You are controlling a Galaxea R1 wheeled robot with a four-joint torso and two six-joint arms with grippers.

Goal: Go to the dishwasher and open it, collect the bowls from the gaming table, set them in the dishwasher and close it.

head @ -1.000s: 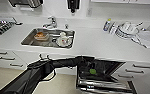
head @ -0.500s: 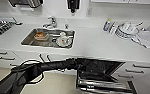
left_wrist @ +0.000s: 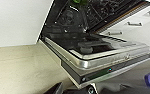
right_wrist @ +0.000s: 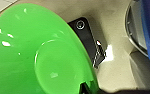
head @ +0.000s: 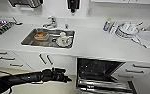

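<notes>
1. The dishwasher (head: 101, 75) stands open under the white counter (head: 96, 45), to the right of the sink (head: 49, 37), its door dropped down and its dark interior exposed.
2. The robot's left arm reaches in from the left of the head view, its gripper (head: 62, 75) hanging in front of the white cabinet doors (head: 44, 60), just beside the dishwasher's opening; whether its fingers are spread or pressed together cannot be told.
3. In the left wrist view, the dishwasher door (left_wrist: 101, 57) lies tilted downward, its steel inner face and dark edge toward the camera, over a beige floor (left_wrist: 18, 67).
4. The right wrist view shows a bright green bowl (right_wrist: 38, 57) looming large against the camera above the floor; the right gripper's grip on it cannot be made out.
5. Dishes sit in the sink, and a stack of plates (head: 126, 30) rests on the counter at far right.
</notes>
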